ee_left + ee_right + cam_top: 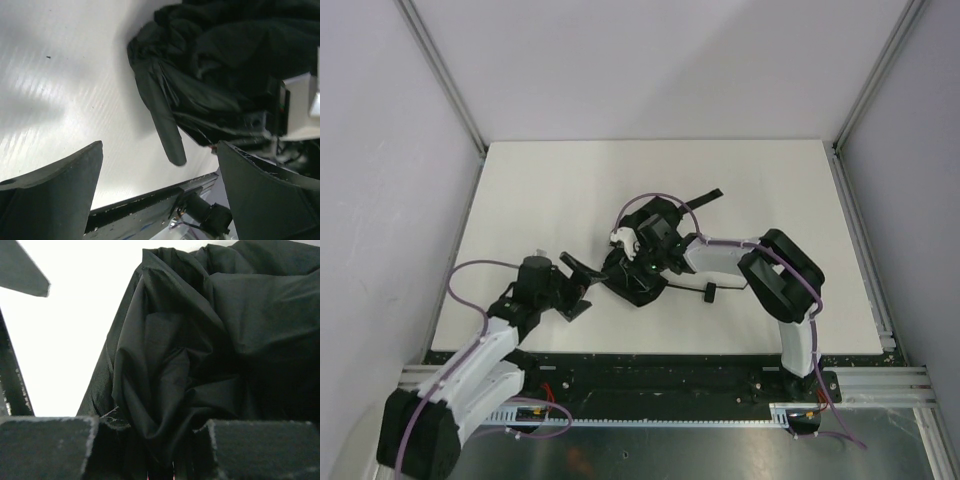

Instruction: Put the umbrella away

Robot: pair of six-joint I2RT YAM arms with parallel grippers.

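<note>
- Lying bunched at the middle of the white table (550, 190), the umbrella (638, 280) points its handle to the back right (708, 293).
- The right gripper (152, 422) is clamped on a fold of the dark canopy (200, 340).
- The left gripper (575, 285) hovers just left of the fabric, its fingers spread apart and holding nothing.

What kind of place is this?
Likely a lab robot test cell: a white table walled by panels on aluminium rails, with a left arm and right arm bolted at its near edge.
</note>
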